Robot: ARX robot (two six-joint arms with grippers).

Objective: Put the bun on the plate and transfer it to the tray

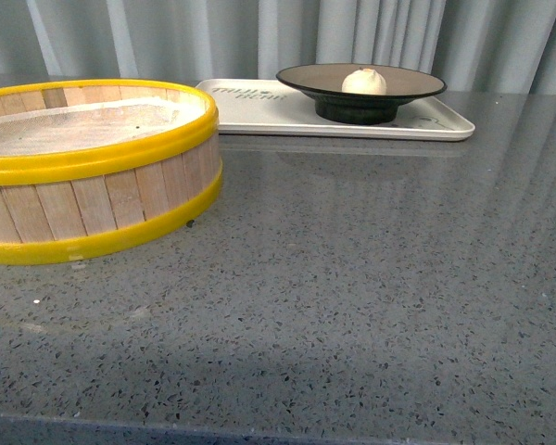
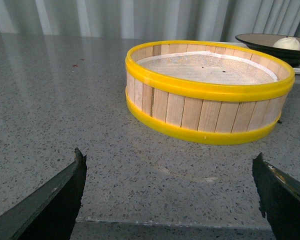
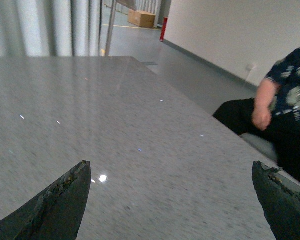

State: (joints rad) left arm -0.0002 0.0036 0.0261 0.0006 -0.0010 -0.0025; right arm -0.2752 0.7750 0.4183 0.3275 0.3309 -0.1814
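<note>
The white bun (image 1: 363, 82) sits in the middle of the brown-grey plate (image 1: 408, 84) with the black rim. The plate stands on the white tray (image 1: 259, 104) at the back of the table. Neither arm shows in the front view. In the left wrist view my left gripper (image 2: 170, 165) is open and empty over the near table edge, well short of the steamer basket; the plate (image 2: 260, 40) and bun (image 2: 287, 43) show far behind it. My right gripper (image 3: 170, 170) is open and empty over bare table, facing away from the tray.
A round wooden steamer basket with yellow rims (image 1: 93, 167) stands at the left, with nothing in it; it also shows in the left wrist view (image 2: 210, 92). A seated person (image 3: 285, 125) is beyond the table's right edge in the right wrist view. Curtains hang behind the table.
</note>
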